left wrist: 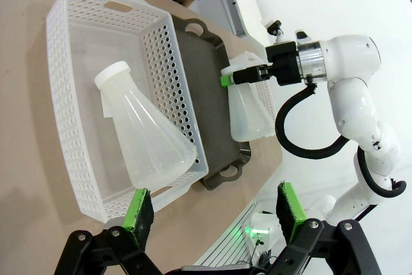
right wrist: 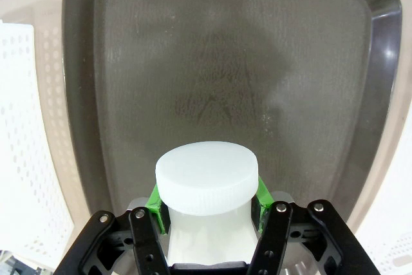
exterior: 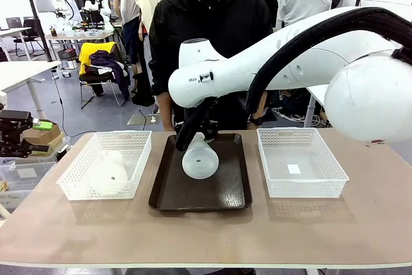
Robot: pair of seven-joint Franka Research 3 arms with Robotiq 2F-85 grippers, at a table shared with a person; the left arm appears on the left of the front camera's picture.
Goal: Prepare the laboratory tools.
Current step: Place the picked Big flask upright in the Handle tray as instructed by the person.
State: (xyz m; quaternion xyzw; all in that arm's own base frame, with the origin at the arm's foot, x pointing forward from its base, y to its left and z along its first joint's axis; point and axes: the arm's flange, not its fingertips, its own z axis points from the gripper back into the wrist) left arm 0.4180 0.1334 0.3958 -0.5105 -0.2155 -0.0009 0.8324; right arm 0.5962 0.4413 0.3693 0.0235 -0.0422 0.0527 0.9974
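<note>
A short line of dark print (exterior: 192,78) stands on the white shell of the right arm (exterior: 257,62), next to a small dark square; it is too small to read surely. A small white label (exterior: 293,169) lies on the floor of the right basket (exterior: 302,132), its face unreadable. In the left wrist view a pale patch (left wrist: 106,104) sits below the neck of the flask (left wrist: 151,143) lying in the left basket (left wrist: 174,75); no writing on it can be made out
</note>
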